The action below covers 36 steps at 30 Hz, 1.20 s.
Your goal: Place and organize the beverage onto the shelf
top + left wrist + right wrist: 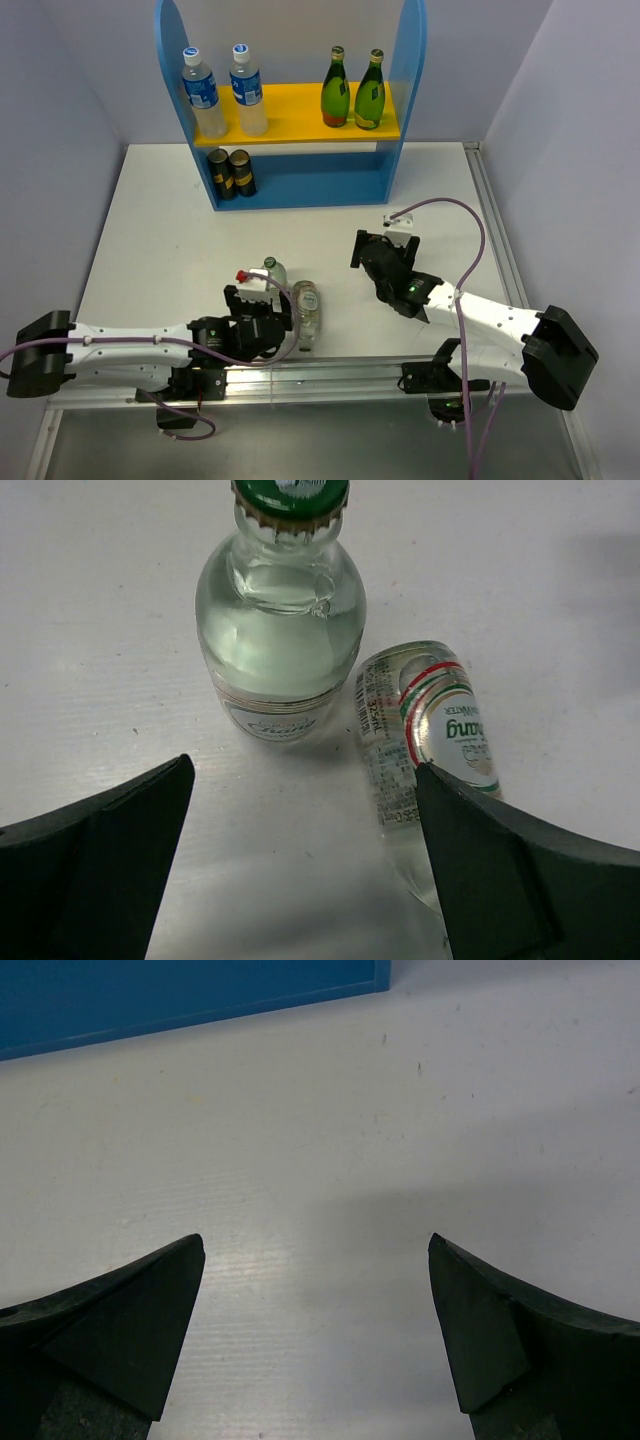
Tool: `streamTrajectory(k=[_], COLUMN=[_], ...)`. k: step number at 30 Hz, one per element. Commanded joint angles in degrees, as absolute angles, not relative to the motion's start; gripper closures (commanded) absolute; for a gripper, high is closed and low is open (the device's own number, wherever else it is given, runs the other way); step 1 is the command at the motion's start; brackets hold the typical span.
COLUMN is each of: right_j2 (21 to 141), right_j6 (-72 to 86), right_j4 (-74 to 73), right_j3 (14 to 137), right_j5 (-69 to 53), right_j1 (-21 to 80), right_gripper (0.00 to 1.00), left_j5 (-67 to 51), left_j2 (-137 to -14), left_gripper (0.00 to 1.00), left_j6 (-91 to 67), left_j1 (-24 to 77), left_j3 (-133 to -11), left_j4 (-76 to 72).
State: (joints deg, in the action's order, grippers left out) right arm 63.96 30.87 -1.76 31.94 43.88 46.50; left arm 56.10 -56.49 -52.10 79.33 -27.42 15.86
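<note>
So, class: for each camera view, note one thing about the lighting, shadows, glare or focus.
Top external: soft, even light; the shelf shades its lower level, so the cans look dark. Left wrist: glare on the shoulder of the upright bottle, label of the lying bottle sharp, the left gripper near-black. Right wrist: a soft grey shadow lies across the table, surface grain crisp.

Two black-and-gold cans [222,174] stood upright side by side, toward eleven o'clock from the middle of the white table [150,240].
</note>
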Motion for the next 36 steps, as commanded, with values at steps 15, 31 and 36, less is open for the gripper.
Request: streamTrajectory(k=[15, 31, 36], right_j2=[65.2, 64.9, 64.7], right_j6=[31.7, 31.6, 31.6], right_j4=[-1.1, -1.0, -0.8], right_j3=[34.7, 34.6, 34.6], right_j5=[45.8, 45.7, 45.5], right_j1=[46.1, 46.1, 46.1], right_gripper=[0.0, 0.0, 0.0], left_j5=[60.0, 55.4, 55.2], left_j2=[-76.2, -91.4, -93.3], left_gripper=[0.01, 0.24, 0.46], left_j6=[-44.3, -29.7, -29.9], left_j1=[71.7, 63.0, 62.8], left_j3=[-21.3, -22.9, -24.3], left_j4=[-21.9, -45.6, -46.3])
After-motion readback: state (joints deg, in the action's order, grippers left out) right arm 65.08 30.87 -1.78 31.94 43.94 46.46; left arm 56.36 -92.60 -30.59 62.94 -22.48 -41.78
